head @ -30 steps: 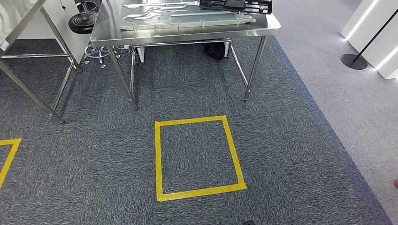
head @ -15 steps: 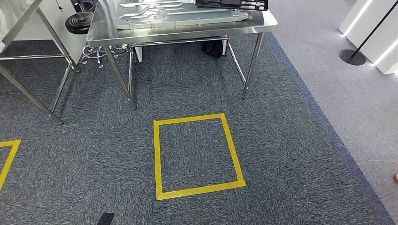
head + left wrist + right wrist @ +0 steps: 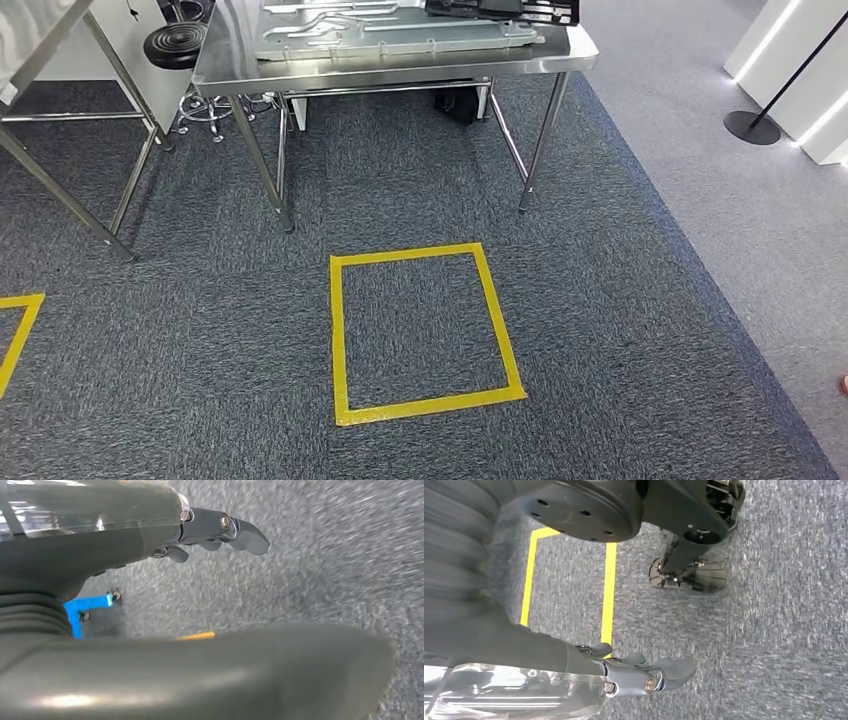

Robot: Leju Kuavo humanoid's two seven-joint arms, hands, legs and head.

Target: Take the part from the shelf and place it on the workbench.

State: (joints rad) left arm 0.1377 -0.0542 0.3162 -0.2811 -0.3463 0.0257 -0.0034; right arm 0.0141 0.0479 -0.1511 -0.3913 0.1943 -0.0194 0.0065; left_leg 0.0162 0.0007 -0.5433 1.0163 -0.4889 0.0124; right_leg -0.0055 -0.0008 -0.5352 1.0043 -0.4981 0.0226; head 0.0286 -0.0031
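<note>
My left hand (image 3: 220, 530) hung at my side over the carpet (image 3: 325, 580), its fingers (image 3: 245, 530) stretched out and apart from the thick thumb, with nothing between them. My right hand (image 3: 644, 672) hung the same way on the other side, fingers (image 3: 674, 670) extended, spread from the thumb and holding nothing. I judged both arms were lowered like this because I was walking, not yet reaching for anything.

Just beyond my right hand, yellow tape (image 3: 609, 585) ran across the carpet. In the head view it formed a yellow square (image 3: 425, 335) on the floor ahead of me, between my two hanging hands and the table beyond; I took it for a standing mark set in front of that table.

Well past the square and far out of either hand's reach stood a steel table (image 3: 390, 70), carrying a large pressed metal panel (image 3: 390, 35) with a black part (image 3: 500, 8) lying at its far end. Whether either was the part I was meant to fetch I could not tell, and I saw no shelf, so the part's place was unknown to me. A second steel frame (image 3: 60, 190) stood off to my left hand's side, with a black stool (image 3: 175, 45) beside it.
</note>
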